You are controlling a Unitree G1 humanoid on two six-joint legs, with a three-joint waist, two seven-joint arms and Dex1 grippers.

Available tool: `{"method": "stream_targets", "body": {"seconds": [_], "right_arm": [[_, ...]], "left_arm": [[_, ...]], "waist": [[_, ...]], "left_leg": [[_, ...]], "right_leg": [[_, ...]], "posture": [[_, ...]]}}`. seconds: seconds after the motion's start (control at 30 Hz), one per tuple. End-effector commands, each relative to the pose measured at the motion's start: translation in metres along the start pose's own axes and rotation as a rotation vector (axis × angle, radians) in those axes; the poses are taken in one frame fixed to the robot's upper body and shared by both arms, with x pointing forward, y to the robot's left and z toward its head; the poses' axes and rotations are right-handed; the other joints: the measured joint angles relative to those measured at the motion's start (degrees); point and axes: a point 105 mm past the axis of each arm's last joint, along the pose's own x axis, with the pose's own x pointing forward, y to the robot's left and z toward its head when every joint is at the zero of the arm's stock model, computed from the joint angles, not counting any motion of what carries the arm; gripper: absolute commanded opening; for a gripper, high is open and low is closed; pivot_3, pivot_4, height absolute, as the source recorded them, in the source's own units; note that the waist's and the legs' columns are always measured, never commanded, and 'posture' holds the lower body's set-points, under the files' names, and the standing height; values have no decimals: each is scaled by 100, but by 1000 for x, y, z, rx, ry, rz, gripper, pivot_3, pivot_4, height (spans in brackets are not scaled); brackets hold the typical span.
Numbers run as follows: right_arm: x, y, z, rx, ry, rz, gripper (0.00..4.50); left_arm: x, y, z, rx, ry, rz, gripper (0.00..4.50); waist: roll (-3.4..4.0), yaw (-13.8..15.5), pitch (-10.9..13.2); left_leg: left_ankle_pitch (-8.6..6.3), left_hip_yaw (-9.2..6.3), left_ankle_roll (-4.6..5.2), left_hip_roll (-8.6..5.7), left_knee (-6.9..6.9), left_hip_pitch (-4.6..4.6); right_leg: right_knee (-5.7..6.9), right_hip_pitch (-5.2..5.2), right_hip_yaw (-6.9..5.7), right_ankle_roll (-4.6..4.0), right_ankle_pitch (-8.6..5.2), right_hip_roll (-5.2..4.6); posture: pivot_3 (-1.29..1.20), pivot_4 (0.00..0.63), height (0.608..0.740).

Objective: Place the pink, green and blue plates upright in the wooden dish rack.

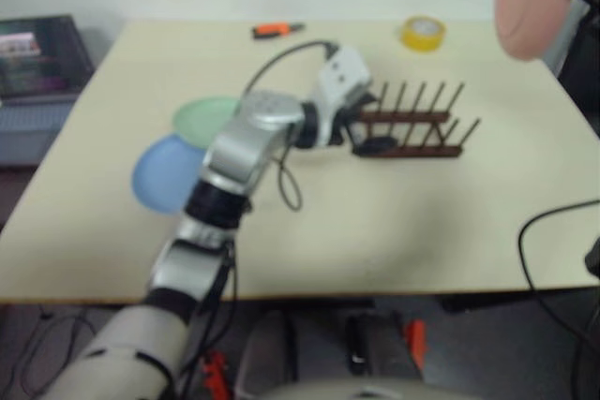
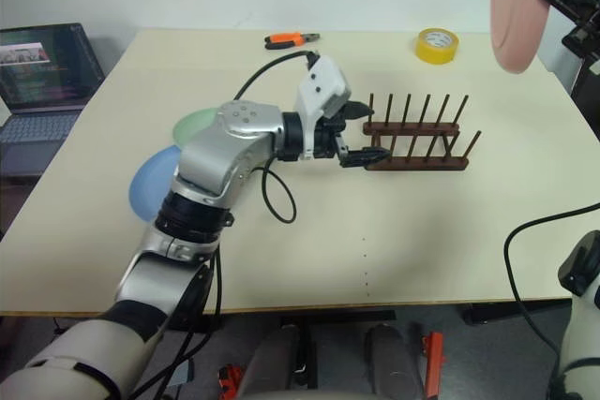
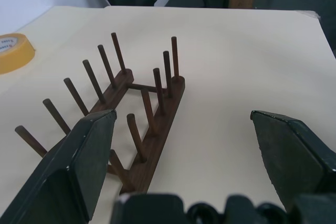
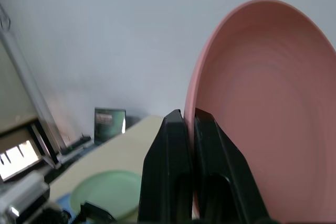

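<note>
Looking for readable writing turns up little: the yellow tape roll [image 2: 437, 45] near the upper right of the worktop [image 2: 412, 241] carries dark print too small to read, and the open laptop [image 2: 42, 77] at the far left shows a bright screen with no legible text. An orange-handled tool [image 2: 289, 39] lies near the top centre of the pale worktop, and black cables trail across the right edge and loop beneath the left arm. That arm reaches diagonally from the lower left toward the centre, covering part of the mint green plate [image 2: 195, 124] and the light blue plate [image 2: 150, 185], both lying flat on the left side of the worktop, the blue one nearer the lower left and overlapping the green. The dark wooden dish rack [image 2: 417, 142] stands empty right of centre, its two rows of pegs upright. The left pincer [image 2: 361, 135] is spread wide at the rack's left end, with the nearer fingertip held well above the front rail. In the upper right corner, well above and apart from the rack, the right pincer [image 4: 189, 124] is pressed together on the rim of the pink plate [image 2: 514, 11], holding it on edge in the air.
</note>
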Motion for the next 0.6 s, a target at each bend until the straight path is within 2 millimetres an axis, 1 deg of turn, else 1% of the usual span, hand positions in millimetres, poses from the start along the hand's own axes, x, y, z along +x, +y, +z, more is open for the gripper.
{"method": "stream_targets", "body": {"seconds": [0.03,0.1,0.23,0.37,0.5,0.6], "right_arm": [[-2,7,19,5,-71,37,30],[-2,8,16,38,-72,57,30],[1,14,1,86,-28,102,30],[0,16,-4,101,-56,127,30],[-3,12,-11,153,-31,125,30],[-8,1,-16,194,-11,59,30]], "left_arm": [[-5,-3,15,34,-51,-3,4500],[-5,-3,15,32,-50,-3,4500],[-5,-3,14,36,-42,-3,4500],[-5,-2,17,38,-44,-3,4500],[-5,-2,15,37,-38,1,4500],[-5,-5,12,42,-28,-2,4500]], "waist": [[0,0,0],[0,3,0],[1,0,0],[1,0,0],[1,5,1],[1,4,1]], "left_leg": [[0,1,0,0,-2,0],[0,0,0,0,-5,0],[0,1,0,0,-5,0],[0,0,0,-1,-4,0],[0,0,0,0,-3,-1],[0,1,0,0,-3,-1]], "right_leg": [[-2,0,1,0,0,0],[-4,0,0,0,-1,0],[-3,-1,0,0,-1,1],[-1,0,0,0,0,1],[-1,0,0,0,0,0],[-1,0,0,1,0,0]], "posture": [[0,150,740],[0,150,740],[0,150,740],[0,150,740],[0,150,740],[0,150,740]]}}
